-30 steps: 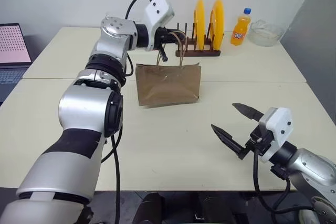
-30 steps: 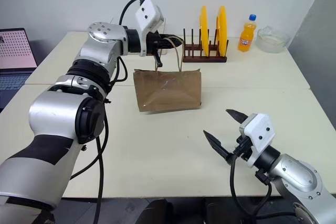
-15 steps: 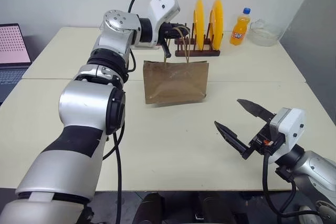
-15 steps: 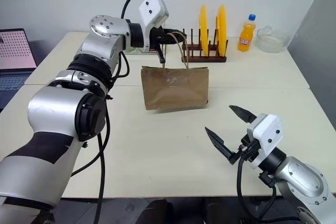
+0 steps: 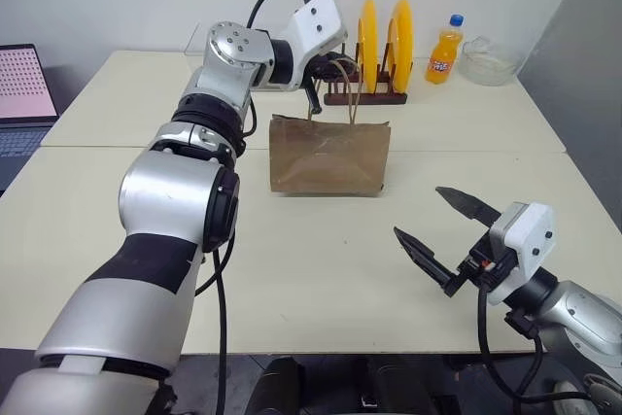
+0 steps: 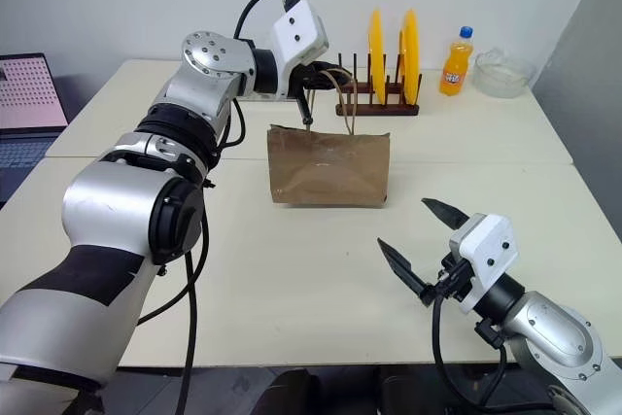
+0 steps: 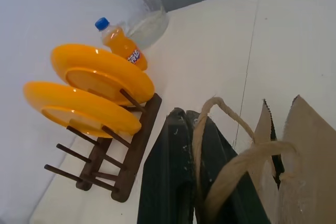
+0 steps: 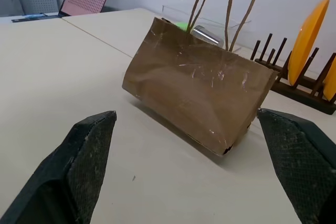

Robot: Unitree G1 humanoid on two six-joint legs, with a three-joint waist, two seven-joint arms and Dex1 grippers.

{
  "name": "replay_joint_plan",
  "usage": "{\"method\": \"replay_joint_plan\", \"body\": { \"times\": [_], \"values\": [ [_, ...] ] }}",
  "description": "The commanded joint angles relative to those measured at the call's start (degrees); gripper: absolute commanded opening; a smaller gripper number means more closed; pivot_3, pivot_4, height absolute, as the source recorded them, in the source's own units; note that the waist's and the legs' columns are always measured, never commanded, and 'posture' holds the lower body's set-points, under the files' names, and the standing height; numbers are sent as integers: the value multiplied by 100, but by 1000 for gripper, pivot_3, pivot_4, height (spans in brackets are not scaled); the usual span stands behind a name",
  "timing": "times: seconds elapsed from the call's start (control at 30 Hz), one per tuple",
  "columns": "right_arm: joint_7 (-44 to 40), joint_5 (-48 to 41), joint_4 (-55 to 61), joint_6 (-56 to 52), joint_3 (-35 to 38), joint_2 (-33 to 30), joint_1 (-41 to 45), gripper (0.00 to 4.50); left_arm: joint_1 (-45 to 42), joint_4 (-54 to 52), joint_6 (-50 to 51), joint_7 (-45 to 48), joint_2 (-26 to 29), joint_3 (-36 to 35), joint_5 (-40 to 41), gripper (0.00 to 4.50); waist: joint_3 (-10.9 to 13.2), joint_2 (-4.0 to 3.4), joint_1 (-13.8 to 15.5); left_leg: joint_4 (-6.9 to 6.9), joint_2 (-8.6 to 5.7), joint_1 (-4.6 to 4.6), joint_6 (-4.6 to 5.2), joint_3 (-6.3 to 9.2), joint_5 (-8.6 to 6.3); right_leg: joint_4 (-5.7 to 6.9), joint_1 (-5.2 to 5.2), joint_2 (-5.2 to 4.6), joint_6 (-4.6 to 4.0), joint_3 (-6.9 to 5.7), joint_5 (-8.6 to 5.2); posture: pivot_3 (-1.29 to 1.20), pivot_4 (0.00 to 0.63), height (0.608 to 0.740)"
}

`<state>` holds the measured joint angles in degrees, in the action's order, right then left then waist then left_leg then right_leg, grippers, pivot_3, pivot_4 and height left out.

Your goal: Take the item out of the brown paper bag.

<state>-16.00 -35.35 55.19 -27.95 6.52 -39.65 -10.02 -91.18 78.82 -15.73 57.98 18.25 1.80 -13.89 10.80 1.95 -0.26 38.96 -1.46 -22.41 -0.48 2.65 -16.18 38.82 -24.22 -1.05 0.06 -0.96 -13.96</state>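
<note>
Brown paper bag (image 5: pixel 329 155) upright at mid tabletop (image 5: pixel 292 259), just in front of plate rack (image 5: pixel 366 94) with two yellow plates (image 5: pixel 368 36). Handles (image 7: pixel 220 145) pinched in left gripper (image 5: pixel 313 94), clamped shut above bag's top edge. Right gripper (image 5: pixel 442 235) well above table near front edge, fingers spread wide, empty, well apart from bag, pointing toward it. Item not visible, cannot tell where. Orange drink bottle (image 5: pixel 446 50) and glass bowl (image 5: pixel 491 60) at far right corner; laptop (image 5: pixel 24 94) far left.

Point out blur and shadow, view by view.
Left wrist view: left gripper and bag handles soft up close. Right wrist view: right gripper's fingers blurred, brown paper bag sharp. Left eye view: faint shadow under the bag on the table.
</note>
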Motion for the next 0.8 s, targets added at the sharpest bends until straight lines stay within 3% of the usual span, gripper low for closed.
{"method": "replay_joint_plan", "body": {
  "times": [0.03, 0.13, 0.53, 0.8],
  "values": [
    [117, -93, 481, 130, -30, -50, 106, 4500, -28, -117, -226, -38, 31, 24, -43, 21, 0, 0, 0, 0, 0, 1, 0, -2, 0, 0, 0, 0, 0, 1, 0, 0, 150, 740],
    [153, -127, 481, 134, -38, -82, 125, 4500, -20, -115, -207, -51, 53, 20, -65, 21, 0, 0, 1, 0, 0, 4, 0, -5, 0, 2, 0, 0, 0, 3, 0, 0, 150, 740],
    [90, -90, 442, -58, -165, -44, 337, 4500, 291, -199, -404, 823, 688, 40, -4, 3592, 0, 0, -23, -2, 2, 20, 0, -17, 0, 8, 4, 2, -1, 14, 0, 0, 150, 740],
    [-202, 34, 101, -91, -340, -16, 680, 4500, 741, -407, -398, 1484, 1269, -229, 417, 3592, 0, 1, -21, -1, 3, 26, 1, -21, 0, 10, 8, 2, -1, 17, 0, 0, 150, 740]
  ]
}}
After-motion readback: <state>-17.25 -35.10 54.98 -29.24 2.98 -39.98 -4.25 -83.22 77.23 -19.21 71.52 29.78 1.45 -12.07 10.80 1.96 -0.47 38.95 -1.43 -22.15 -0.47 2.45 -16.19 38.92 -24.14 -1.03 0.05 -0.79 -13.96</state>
